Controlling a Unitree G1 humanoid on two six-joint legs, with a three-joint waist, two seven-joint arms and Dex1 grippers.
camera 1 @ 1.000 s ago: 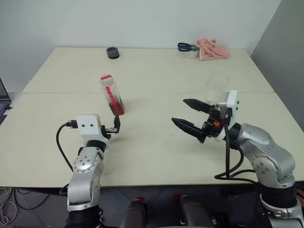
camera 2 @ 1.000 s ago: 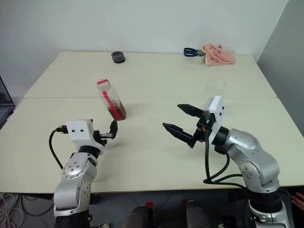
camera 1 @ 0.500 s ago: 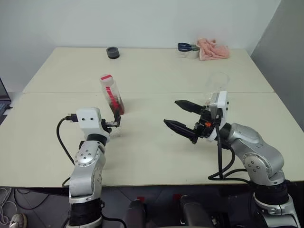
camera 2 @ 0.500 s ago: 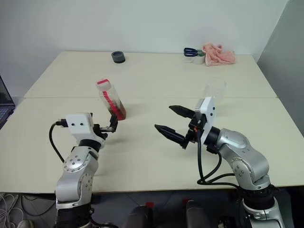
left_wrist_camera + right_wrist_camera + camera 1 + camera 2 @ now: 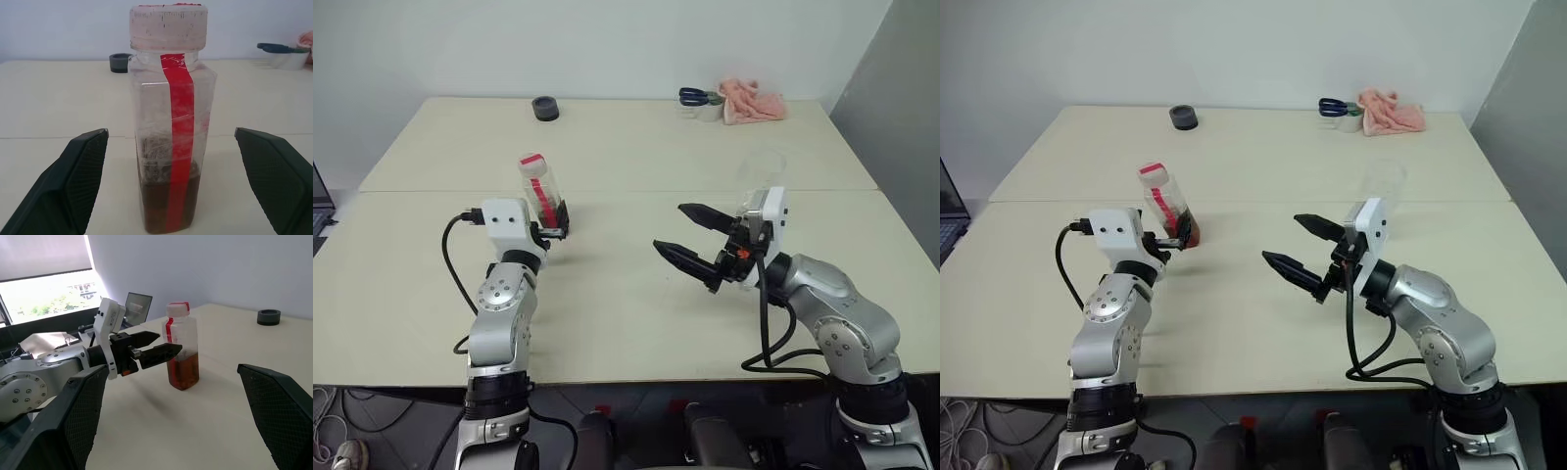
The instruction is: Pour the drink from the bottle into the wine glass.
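Locates the bottle upright on the counter, left of centre, cap on, with the drink filling only the lowest part of the body. Judges that posture correct for a side grasp: nothing spilled, red label strip facing the approaching arm.

Finds the left gripper level with the lower bottle, jaws wide apart and flanking the body on both sides, touching neither face as far as can be told. Reads this as the pre-grasp stage, with closing on the bottle and cap removal not yet done.

Finds the right gripper raised above the counter near the middle, jaws fully apart and empty, aimed toward the bottle. Judges it placed in reserve, probably for the cap.

Places the wine glass upright on the right half of the counter, just behind the right wrist, well apart from the bottle, hard to make out and seemingly empty. Flags a knock risk from that arm.

Records a pale, matte counter built of two slabs with a seam across. At the far edge, away from the work: a dark puck, scissors and a pink cloth. Beyond, a plain white wall.
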